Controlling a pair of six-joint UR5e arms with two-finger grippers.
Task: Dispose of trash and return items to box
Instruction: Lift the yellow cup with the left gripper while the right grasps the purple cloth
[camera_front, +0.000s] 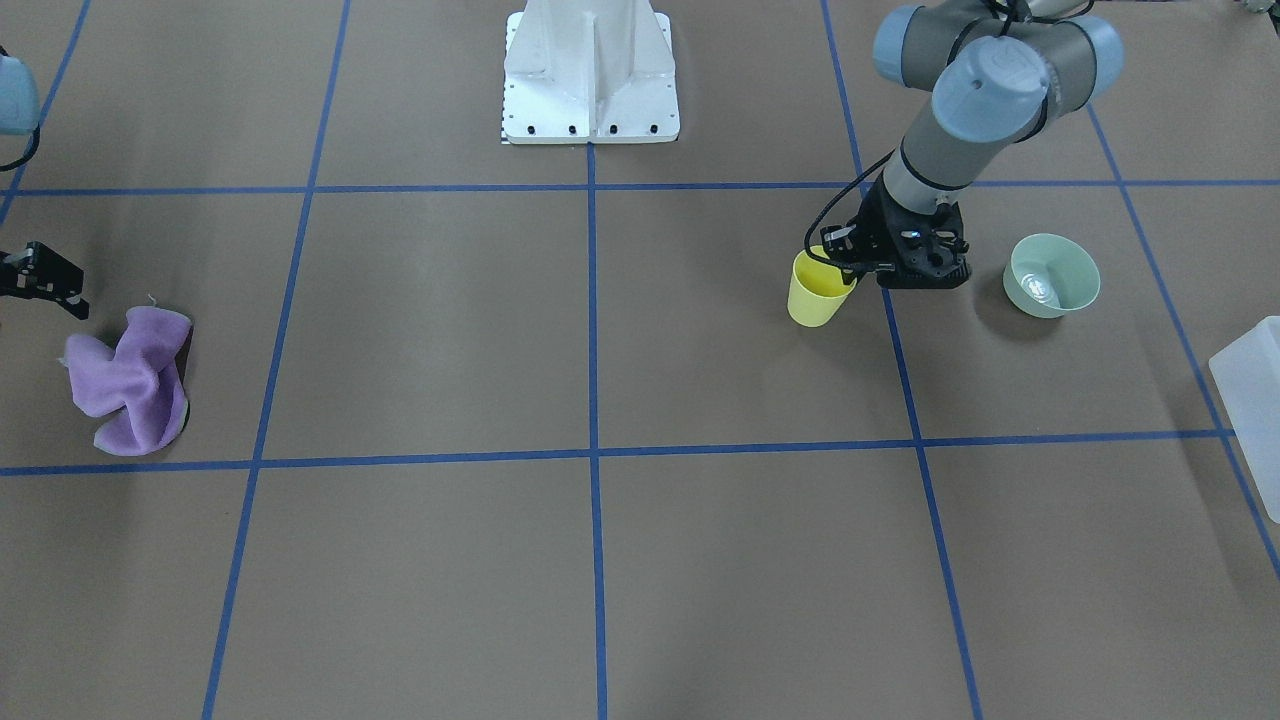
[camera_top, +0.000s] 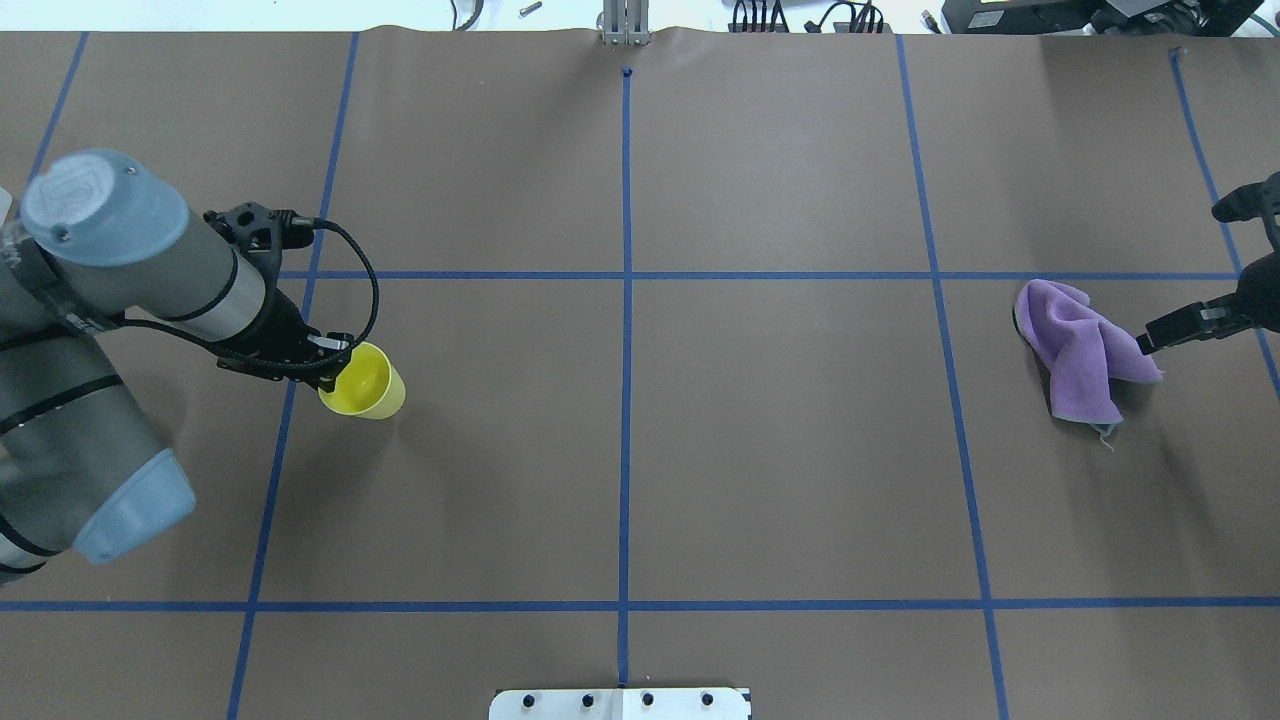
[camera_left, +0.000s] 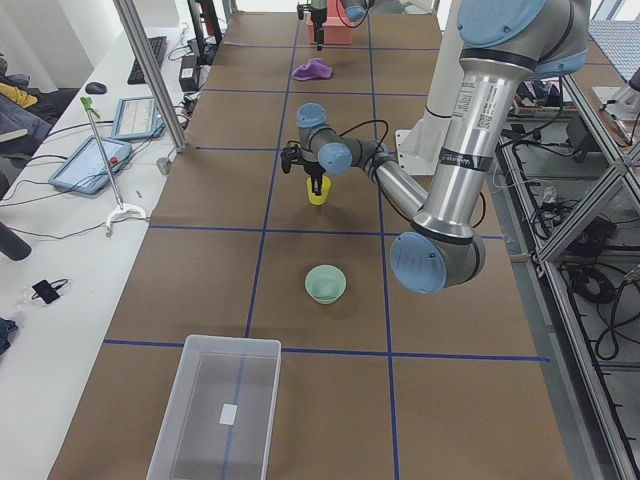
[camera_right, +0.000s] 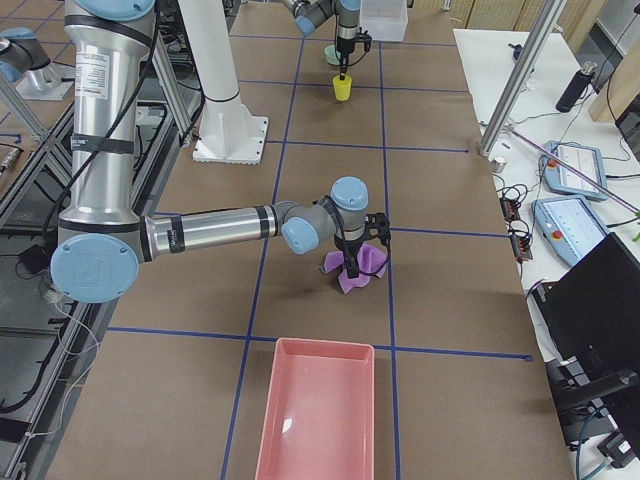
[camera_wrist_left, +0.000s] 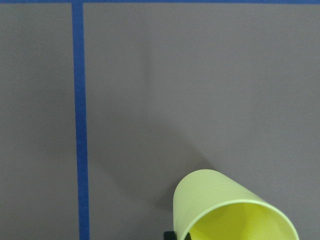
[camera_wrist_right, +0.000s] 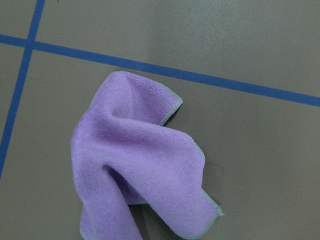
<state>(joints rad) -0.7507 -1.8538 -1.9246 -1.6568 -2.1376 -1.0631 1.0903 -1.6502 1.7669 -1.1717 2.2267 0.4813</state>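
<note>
at 9 o'clock of the table's middle, overhead view:

- left gripper (camera_top: 333, 368): clenched on the rim of the cup (camera_top: 366, 385), one finger apparently inside the mouth and one outside. the cup is held tilted, mouth turned toward the arm. whether its base is off the table (camera_top: 640, 450) cannot be told.
- bowl (camera_front: 1052, 275): set upright at 3 o'clock of the cup in the front view, just past the gripper, untouched.
- box (camera_front: 1252, 395): at 4 o'clock of the bowl in the front view, cut by the frame edge. neither item is in it yet.
- cloth (camera_top: 1080, 345): purple, bunched, at 3 o'clock of the table's middle, overhead view.
- right gripper (camera_top: 1165, 335): one fingertip is seen at the cloth's edge. it is released, not clenched.
- pink bin (camera_right: 315, 415): at 6 o'clock of the cloth in the right-side view, well apart from it.

step in hand, as judged: return of the cup to the box, at the grasp-and-lift stage.

next move, as judged: the cup is to be raised clear of the table, carried toward 4 o'clock in the front view, brought over the box wall and let go inside. the bowl lies close to that path, so enough height is called for to pass it without a knock. the bowl is left for a later pick.
</note>
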